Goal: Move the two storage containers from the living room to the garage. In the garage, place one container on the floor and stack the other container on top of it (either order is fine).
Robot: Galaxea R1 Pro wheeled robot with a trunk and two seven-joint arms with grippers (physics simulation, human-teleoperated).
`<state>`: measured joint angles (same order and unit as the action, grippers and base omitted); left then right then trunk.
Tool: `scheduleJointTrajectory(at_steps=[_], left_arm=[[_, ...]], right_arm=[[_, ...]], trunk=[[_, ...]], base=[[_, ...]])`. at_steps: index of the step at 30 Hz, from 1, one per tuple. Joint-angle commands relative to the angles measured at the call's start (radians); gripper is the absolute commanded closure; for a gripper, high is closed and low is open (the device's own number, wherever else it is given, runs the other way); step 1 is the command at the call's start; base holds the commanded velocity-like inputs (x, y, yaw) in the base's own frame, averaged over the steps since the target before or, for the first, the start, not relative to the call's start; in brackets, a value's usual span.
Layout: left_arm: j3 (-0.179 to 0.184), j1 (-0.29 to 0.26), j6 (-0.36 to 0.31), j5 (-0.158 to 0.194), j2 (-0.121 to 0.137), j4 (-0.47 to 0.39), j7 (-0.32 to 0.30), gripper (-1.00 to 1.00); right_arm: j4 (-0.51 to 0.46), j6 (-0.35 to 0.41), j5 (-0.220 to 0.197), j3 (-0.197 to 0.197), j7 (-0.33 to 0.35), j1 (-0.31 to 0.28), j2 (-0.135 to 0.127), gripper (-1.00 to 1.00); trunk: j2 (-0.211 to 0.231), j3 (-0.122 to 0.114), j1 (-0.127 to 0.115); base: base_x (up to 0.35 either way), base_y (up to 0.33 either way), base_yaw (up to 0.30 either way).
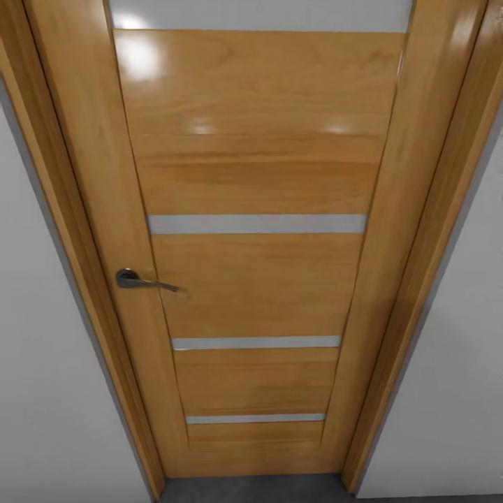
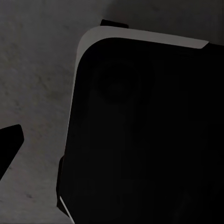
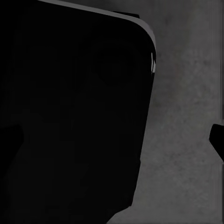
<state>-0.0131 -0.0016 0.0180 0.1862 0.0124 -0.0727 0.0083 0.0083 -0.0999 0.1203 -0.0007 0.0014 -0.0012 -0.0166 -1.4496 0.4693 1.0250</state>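
Neither orange-red storage container is in view. I face a shut wooden plank door with grey horizontal strips and a metal lever handle on its left side. A strip of dark grey floor lies at its foot. In the left wrist view my left gripper hangs over rough grey floor, one dark fingertip at the frame edge, nothing between the fingers. In the right wrist view my right gripper hangs the same way, a fingertip far to the side, holding nothing.
White walls flank the door frame on both sides. My own black base with a pale rim sits right beside both hanging grippers, also seen as a black base in the right wrist view.
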Motion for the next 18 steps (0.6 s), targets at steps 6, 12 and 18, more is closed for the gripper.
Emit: scheduleJointTrajectory(at_steps=[6,12,18], left_arm=[[0.000,0.000,0.002,0.006,0.000,0.000,0.001,-1.00],[0.000,0.000,0.002,0.006,0.000,0.000,0.001,-1.00],[-0.001,0.000,0.002,0.007,0.000,0.001,0.001,-1.00]], right_arm=[[0.001,-0.001,0.011,-0.001,0.001,0.000,0.000,-1.00],[0.001,0.000,0.012,-0.002,0.001,0.000,0.002,-1.00],[-0.001,0.000,0.012,-0.002,0.000,0.000,0.000,-1.00]], trunk=[[0.000,0.001,0.000],[0.000,0.001,0.000],[0.000,0.001,0.000]], base=[[0.000,-0.039,0.000],[0.000,-0.005,0.000],[0.000,-0.001,0.124]])
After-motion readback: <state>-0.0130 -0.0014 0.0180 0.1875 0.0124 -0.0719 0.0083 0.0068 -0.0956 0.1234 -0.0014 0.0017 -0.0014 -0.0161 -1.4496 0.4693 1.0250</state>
